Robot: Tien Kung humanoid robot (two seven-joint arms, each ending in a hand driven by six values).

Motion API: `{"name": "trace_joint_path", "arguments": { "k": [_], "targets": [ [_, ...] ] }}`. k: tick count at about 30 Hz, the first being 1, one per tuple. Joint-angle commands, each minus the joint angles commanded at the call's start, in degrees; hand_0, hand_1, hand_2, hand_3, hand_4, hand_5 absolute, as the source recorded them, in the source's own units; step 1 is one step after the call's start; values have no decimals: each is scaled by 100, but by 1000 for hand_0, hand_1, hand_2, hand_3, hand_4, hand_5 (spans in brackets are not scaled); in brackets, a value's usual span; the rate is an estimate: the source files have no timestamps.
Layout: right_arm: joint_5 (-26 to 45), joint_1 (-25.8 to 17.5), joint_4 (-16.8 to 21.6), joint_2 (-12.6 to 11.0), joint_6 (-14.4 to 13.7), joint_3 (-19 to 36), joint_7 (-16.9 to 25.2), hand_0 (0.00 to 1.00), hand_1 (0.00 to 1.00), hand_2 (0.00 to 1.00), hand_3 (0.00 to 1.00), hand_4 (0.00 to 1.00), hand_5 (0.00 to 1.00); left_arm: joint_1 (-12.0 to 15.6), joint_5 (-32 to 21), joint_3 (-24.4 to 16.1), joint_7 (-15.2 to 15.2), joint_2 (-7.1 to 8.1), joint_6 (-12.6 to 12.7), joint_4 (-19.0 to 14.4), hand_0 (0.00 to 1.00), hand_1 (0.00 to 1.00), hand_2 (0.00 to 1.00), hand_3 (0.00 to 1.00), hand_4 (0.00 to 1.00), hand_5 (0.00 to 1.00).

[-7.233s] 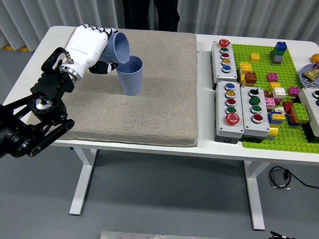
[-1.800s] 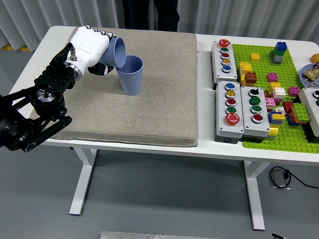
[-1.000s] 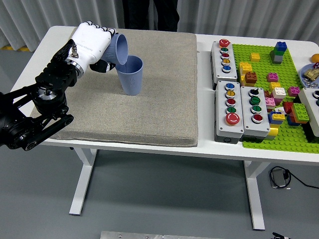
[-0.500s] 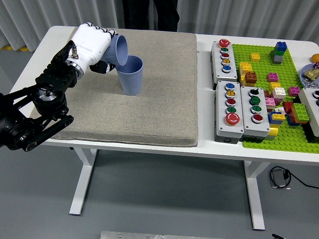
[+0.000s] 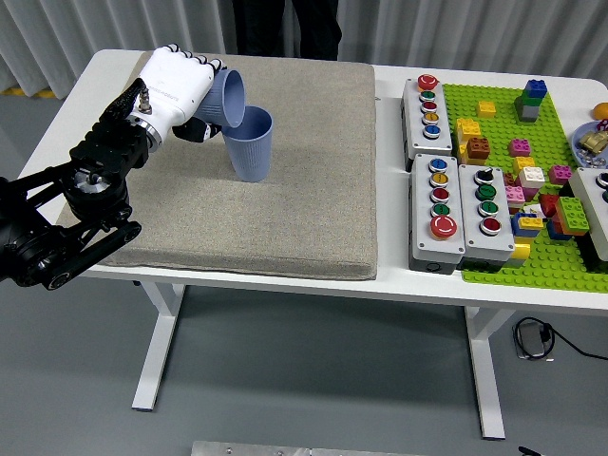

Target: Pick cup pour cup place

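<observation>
Fingers of the left hand [image 5: 176, 87] wrap a tilted blue cup [image 5: 226, 98], its mouth over the upright cup [image 5: 250, 143] on the mat [image 5: 285, 199].

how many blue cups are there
2. One cup stands upright on the grey mat. The other cup is held tilted in the left hand, its mouth over the standing one. No others show.

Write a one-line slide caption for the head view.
Left hand tips a blue cup over a second cup standing on the grey mat.
</observation>
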Motion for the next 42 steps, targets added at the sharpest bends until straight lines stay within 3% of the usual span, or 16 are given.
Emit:
{"name": "trace_joint_path", "arguments": {
  "k": [2, 25, 42],
  "targets": [
    [0, 0, 0, 0, 1, 0, -1, 658, 653, 670, 645, 445, 120, 4, 0, -1, 6, -9, -84, -7, 708, 664, 719, 734, 512, 2],
    [-17, 20, 0, -17, 0, 22, -6, 658, 653, 668, 645, 444, 120, -75, 0, -16, 71, -8, -24, -21, 725, 674, 723, 730, 494, 2],
    [-3, -6, 0, -13, -5, 7, 2, 659, 653, 669, 645, 445, 121, -238, 0, 361, 82, 34, -197, -29, 733, 677, 724, 725, 470, 2]
  ]
}}
